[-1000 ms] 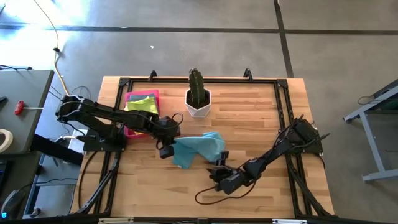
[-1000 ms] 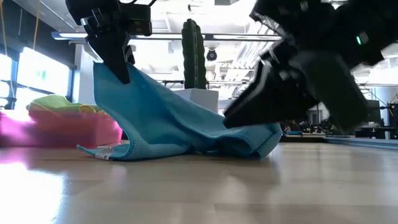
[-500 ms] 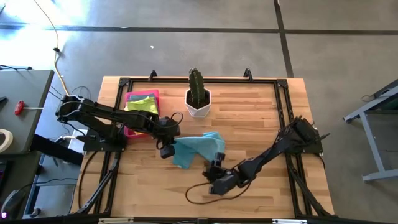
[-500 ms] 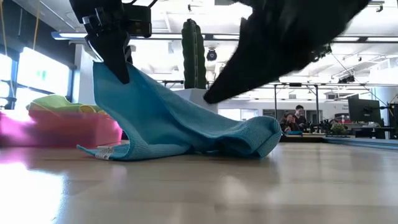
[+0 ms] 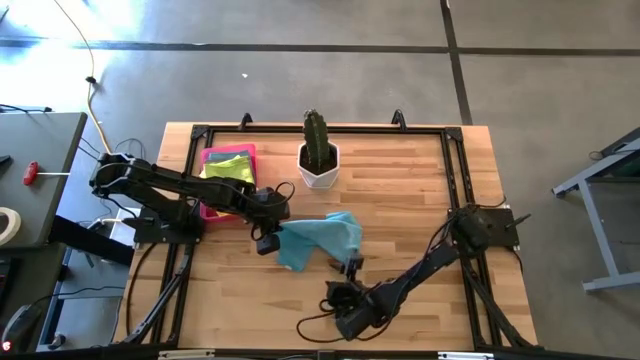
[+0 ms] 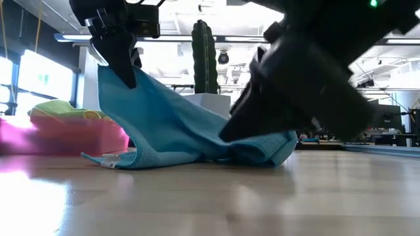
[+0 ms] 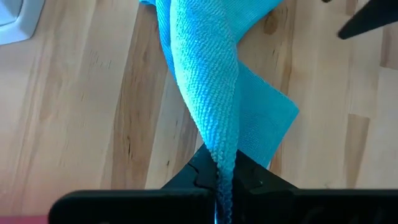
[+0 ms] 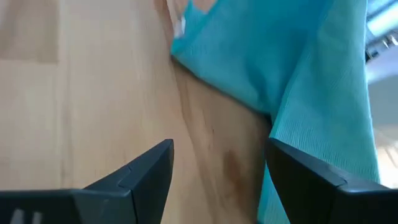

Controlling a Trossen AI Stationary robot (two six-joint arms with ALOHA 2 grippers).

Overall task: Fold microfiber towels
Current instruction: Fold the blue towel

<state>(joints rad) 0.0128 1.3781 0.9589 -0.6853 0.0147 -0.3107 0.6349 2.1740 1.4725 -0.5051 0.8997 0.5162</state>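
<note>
Towel [image 5: 318,240], blue, lies mid-table in the high view, one corner lifted by the left gripper [image 5: 268,240], probably to spread it; the right gripper [image 5: 352,268] hovers beside it. Low view: a small white tag, unreadable. Left wrist: jaws pinch the towel. Right wrist: jaws spread wide, holding nothing.

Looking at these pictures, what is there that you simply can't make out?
- Towels in the pink tray: the high view shows only yellow, green and blue tops; the left arm crosses the tray, so no count.
- Blue towel: in the low view the right arm's dark bulk covers its far end.
- Left end effector: the left wrist view's bottom edge cuts off its grip on the towel.
</note>
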